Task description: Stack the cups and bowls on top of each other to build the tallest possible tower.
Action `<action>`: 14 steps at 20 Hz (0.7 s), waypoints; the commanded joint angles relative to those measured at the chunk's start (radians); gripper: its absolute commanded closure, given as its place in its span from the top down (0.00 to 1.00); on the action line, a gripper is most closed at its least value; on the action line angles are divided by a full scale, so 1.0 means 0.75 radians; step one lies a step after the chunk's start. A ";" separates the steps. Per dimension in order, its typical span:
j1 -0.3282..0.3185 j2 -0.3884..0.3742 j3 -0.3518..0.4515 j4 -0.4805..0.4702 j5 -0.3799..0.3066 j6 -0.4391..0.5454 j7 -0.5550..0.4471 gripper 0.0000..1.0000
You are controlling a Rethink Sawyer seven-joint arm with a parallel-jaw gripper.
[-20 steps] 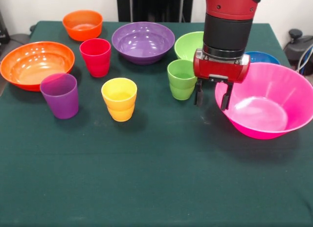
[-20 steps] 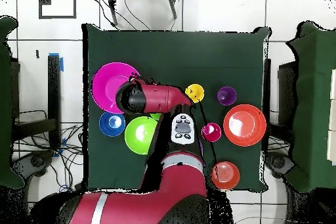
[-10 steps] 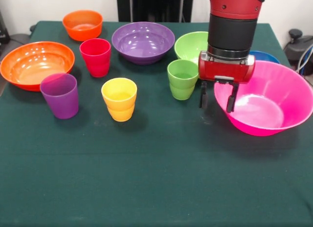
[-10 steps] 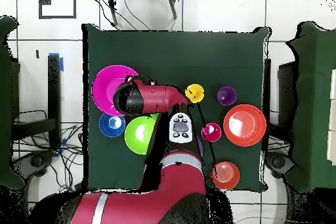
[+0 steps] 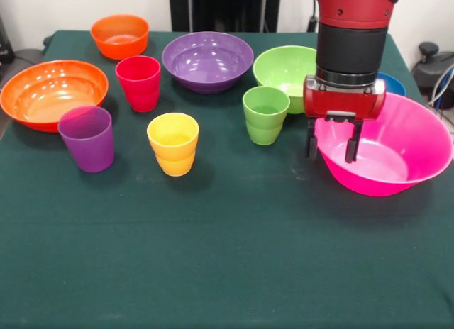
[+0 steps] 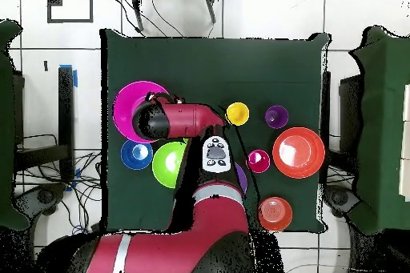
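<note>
Your gripper (image 5: 331, 146) hangs at right of frame with fingers apart, straddling the near-left rim of the pink bowl (image 5: 397, 159); actual contact is unclear. The bowl sits mouth-up. The green cup (image 5: 264, 115) stands upright just left of it.

The red and black arm (image 5: 352, 31) came down from above, its wrist and the red gripper housing slightly tilted. The gripper (image 5: 331, 145) pointed downward with its two dark fingers (image 5: 350, 145) parted, a clear gap between them. In the overhead view the arm (image 6: 180, 118) reached from the base across toward the left.
</note>
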 commanded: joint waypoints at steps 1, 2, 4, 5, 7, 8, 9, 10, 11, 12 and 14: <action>-0.026 0.074 0.145 0.064 -0.121 0.068 -0.042 1.00; -0.029 0.075 0.147 0.066 -0.125 0.068 -0.044 1.00; -0.035 0.076 0.153 0.065 -0.136 0.069 -0.052 1.00; -0.041 0.077 0.157 0.067 -0.143 0.068 -0.056 1.00; -0.047 0.076 0.161 0.073 -0.155 0.059 -0.053 1.00; -0.047 0.075 0.160 0.077 -0.160 0.051 -0.046 1.00; -0.044 0.076 0.153 0.076 -0.165 0.044 -0.037 1.00; -0.045 0.075 0.152 0.080 -0.172 0.038 -0.033 1.00; -0.051 0.077 0.155 0.077 -0.180 0.038 -0.037 1.00; -0.050 0.078 0.155 0.075 -0.183 0.040 -0.035 1.00; -0.052 0.088 0.156 0.068 -0.192 0.032 -0.029 1.00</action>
